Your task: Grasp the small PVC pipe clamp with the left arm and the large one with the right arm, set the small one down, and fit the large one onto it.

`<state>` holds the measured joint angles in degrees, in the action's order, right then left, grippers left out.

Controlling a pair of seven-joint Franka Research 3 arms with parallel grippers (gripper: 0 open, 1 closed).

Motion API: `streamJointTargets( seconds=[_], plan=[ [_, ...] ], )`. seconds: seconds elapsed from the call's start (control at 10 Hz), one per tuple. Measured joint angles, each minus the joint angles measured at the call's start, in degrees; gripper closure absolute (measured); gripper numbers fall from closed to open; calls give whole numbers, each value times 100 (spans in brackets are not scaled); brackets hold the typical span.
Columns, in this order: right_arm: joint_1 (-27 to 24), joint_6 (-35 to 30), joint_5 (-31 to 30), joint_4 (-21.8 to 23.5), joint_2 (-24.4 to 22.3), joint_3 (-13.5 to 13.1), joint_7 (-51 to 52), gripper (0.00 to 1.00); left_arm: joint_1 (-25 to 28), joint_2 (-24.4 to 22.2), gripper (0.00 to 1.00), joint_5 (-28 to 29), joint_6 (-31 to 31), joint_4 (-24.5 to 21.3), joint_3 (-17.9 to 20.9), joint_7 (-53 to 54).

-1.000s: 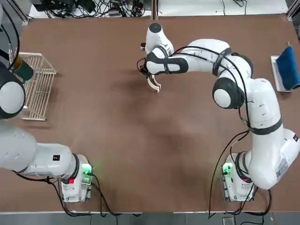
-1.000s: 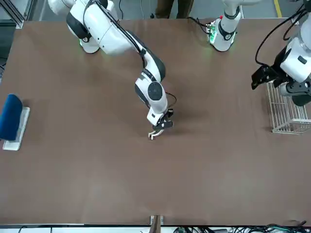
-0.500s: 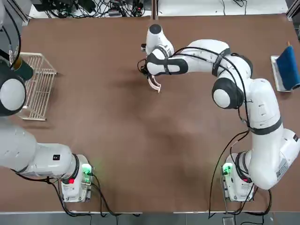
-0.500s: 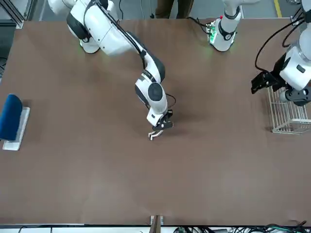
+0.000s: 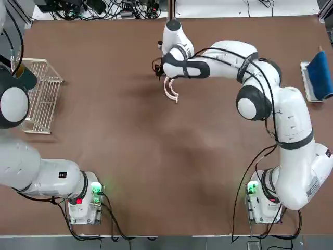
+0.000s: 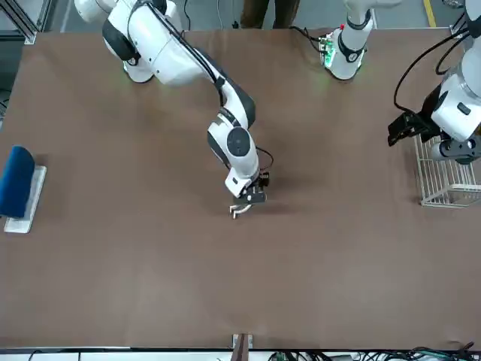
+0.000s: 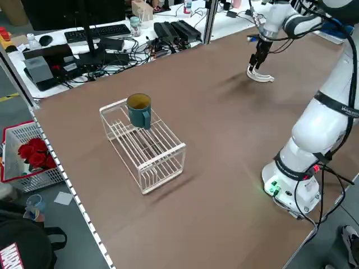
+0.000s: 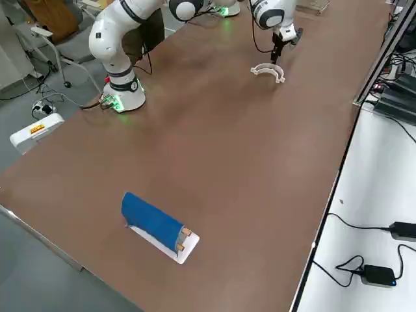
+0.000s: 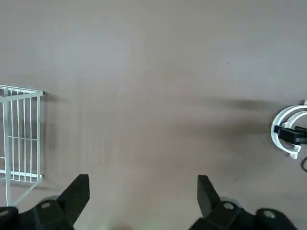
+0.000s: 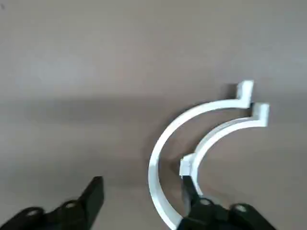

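The right gripper (image 10: 141,201) hovers with its fingers apart above the large clamp (image 10: 165,153), which lies around the small clamp (image 10: 220,132) on the brown surface (image 5: 156,166) near its middle. The left gripper (image 9: 143,196), fingers spread and empty, hangs beside the wire rack (image 5: 41,96) at the left edge.

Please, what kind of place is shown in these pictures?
Probably a robotics lab: two robot arms fixed to a brown table, with cables, a keyboard and other electronics on a bench beside it, and an office chair nearby.

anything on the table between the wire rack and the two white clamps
Nothing: in the top view, bare brown table runs from the white wire rack to the nested white plastic C-shaped clamps; the left side view agrees.
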<state>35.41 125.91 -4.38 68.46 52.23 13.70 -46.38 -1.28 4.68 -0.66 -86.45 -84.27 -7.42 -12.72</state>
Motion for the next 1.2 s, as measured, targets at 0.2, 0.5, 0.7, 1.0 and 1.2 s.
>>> streamJointTargets(
  seconds=[0.2,0.5,0.7,1.0,1.2],
  plan=[
    [-292,-701,-3,-20,-509,-8,-336,0,16,6,1,0,0,1,3,0],
    [-1189,-1636,-13,82,-1544,-26,-399,0,26,64,1,-1,-238,1,8,-9],
    [-1811,-2086,-5,240,-2204,-98,313,0,29,110,1,0,-385,2,9,-32],
    [-2092,-2590,702,830,-3326,-1303,2044,0,25,205,0,0,-636,2,9,-34],
    [-2172,-2734,862,1608,-4250,-2124,3019,0,4,211,0,0,-632,7,3,-41]
  ],
)
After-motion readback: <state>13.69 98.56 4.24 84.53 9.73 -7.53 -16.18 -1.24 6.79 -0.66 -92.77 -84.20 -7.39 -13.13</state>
